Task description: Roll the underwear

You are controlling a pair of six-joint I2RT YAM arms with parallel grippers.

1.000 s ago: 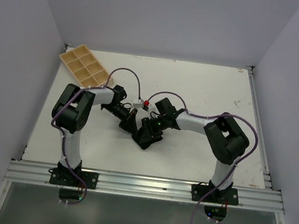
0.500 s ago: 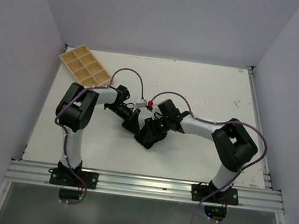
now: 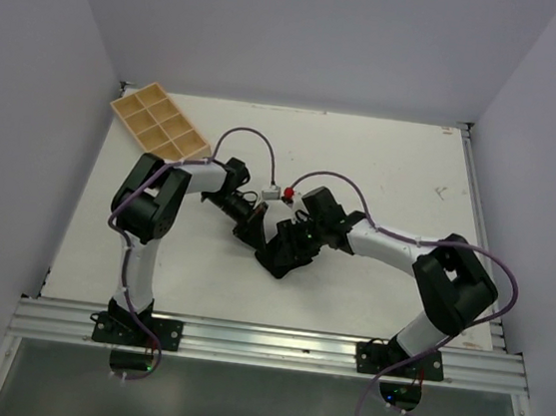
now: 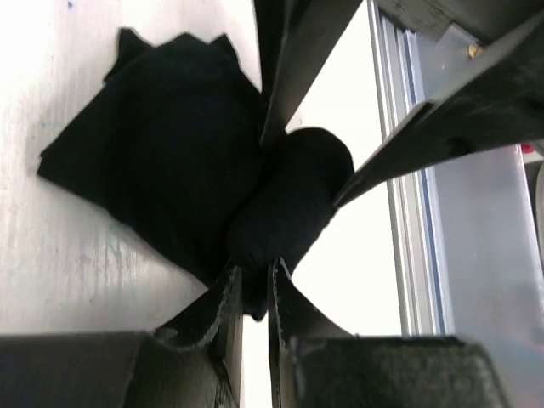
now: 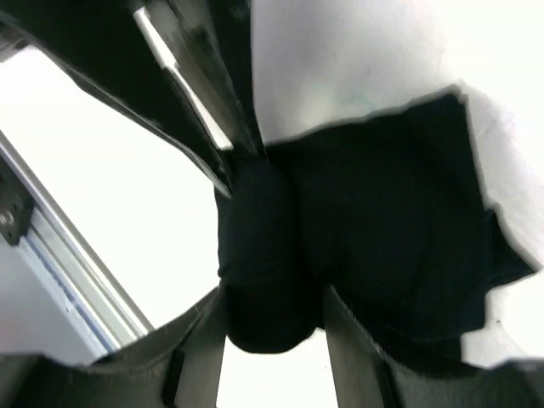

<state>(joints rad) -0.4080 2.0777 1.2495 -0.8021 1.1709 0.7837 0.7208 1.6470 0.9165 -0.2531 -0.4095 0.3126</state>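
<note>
right claw (image 5: 274, 306) had drifted right, its elbow swung out wide, and its jaws had eased apart astride the rolled end of the underwear (image 4: 195, 178); whether they pressed it, couldn't tell. left claw (image 4: 252, 276) went along, clamped on the roll's other end. roll looked roughly half made, with a flat flap left on the table (image 3: 393, 171). tray (image 3: 162, 125) sat far back-left.

Bright, even light falls on the white table (image 3: 393, 171) from above, while both wrist views overexpose it to glare, leaving the black underwear (image 4: 161, 161) featureless and the right view blurred.
</note>
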